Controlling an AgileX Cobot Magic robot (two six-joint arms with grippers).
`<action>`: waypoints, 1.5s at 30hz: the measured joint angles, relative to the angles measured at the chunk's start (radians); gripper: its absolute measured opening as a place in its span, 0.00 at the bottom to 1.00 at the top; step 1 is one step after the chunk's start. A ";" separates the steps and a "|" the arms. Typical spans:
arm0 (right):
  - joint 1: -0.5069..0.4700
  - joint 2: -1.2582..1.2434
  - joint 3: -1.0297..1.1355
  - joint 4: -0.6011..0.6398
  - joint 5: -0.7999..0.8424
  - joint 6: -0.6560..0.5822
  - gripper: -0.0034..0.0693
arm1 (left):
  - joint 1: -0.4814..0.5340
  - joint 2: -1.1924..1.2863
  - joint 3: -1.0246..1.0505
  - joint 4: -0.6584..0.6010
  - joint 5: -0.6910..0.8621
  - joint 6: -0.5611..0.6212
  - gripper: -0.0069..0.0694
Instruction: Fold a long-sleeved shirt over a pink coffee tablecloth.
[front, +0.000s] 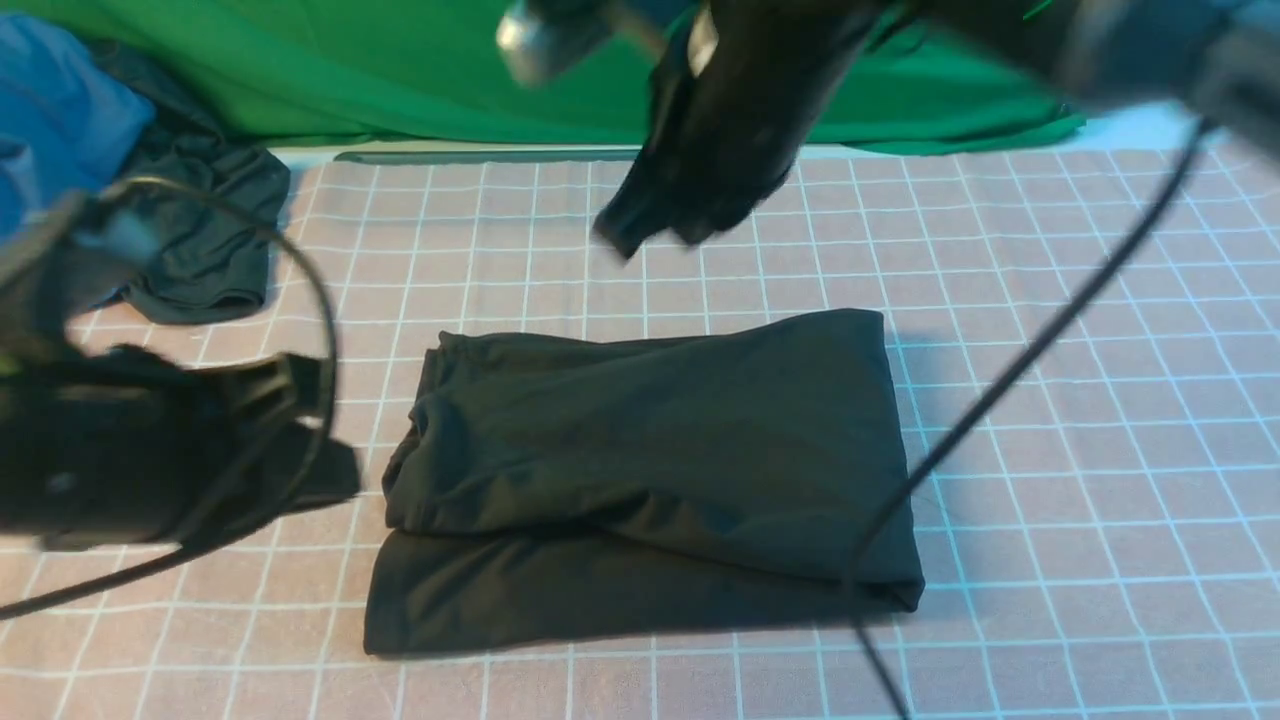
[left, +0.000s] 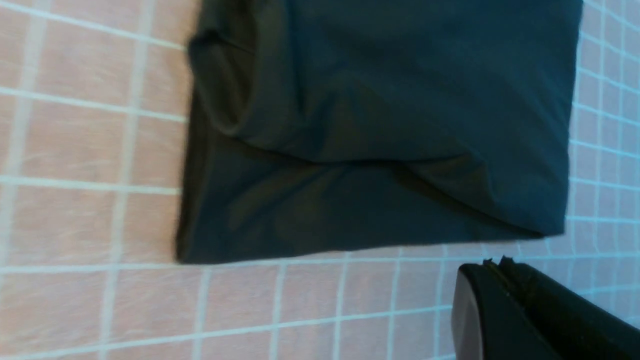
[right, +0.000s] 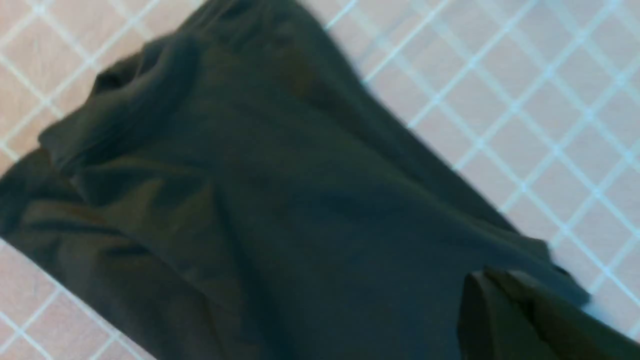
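The long-sleeved shirt (front: 650, 470) lies folded into a black rectangle in the middle of the pink coffee tablecloth (front: 1050, 400); no print shows. My left gripper (front: 335, 480) hovers just left of the shirt, shut and empty. In the left wrist view its closed fingertips (left: 495, 262) sit over the pink cloth (left: 75, 225), apart from the shirt's edge (left: 380, 125). My right gripper (front: 625, 235) is raised and blurred beyond the shirt's far edge. In the right wrist view it (right: 487, 275) is shut, with nothing in it, above the shirt (right: 275, 200) and the grid (right: 550, 100).
A dark grey garment (front: 210, 240) and a blue garment (front: 50, 110) lie at the far left. A green cloth (front: 400, 70) lines the back. The right arm's black cable (front: 1000, 400) hangs across the shirt's right edge; the left arm's cable (front: 320, 300) loops above its gripper.
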 joint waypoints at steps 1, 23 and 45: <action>-0.018 -0.023 0.013 0.015 -0.001 0.000 0.10 | -0.006 0.034 -0.004 -0.026 -0.003 0.022 0.11; -0.194 -0.410 0.757 0.110 -0.178 -0.005 0.10 | -0.321 0.743 -0.462 0.073 -0.107 -0.002 0.11; -0.194 -0.465 0.760 0.171 -0.235 0.006 0.10 | -0.318 0.569 -0.240 0.268 -0.154 -0.140 0.11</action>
